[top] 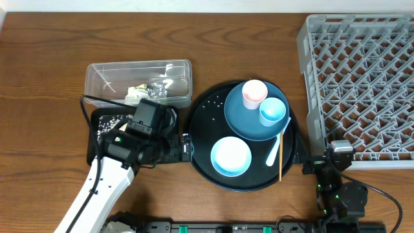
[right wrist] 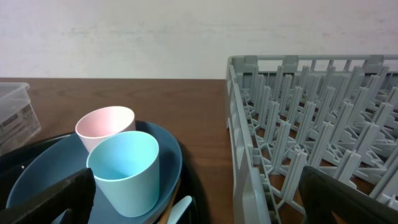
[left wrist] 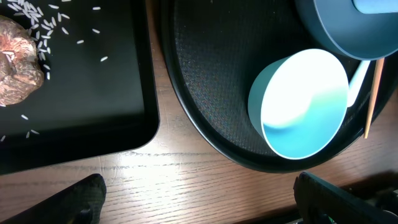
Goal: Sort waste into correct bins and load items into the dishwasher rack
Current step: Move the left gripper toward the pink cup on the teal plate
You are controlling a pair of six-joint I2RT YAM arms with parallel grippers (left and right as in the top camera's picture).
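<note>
1. Wrappers [top: 150, 90] are lying in the clear tub [top: 139, 66]; a brown lump [left wrist: 15, 68] and rice grains [left wrist: 37, 25] are sitting in the black tray [left wrist: 93, 87].
2. The left claw [left wrist: 205, 202] is hanging spread wide and empty between that tray and the round tray [top: 207, 123].
3. The plate [top: 242, 120], carrying a pink cup [top: 254, 94] and a blue cup [top: 272, 111], is resting on the round tray beside the bowl [top: 231, 156], spoon [top: 274, 152] and chopstick [top: 281, 155].
4. The right claw [right wrist: 199, 205] is gaping empty near the grey rack [top: 362, 77].

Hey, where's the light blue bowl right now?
In the overhead view, the light blue bowl sits on the round black tray, just below the dark blue plate, left of the pale spoon.
</note>
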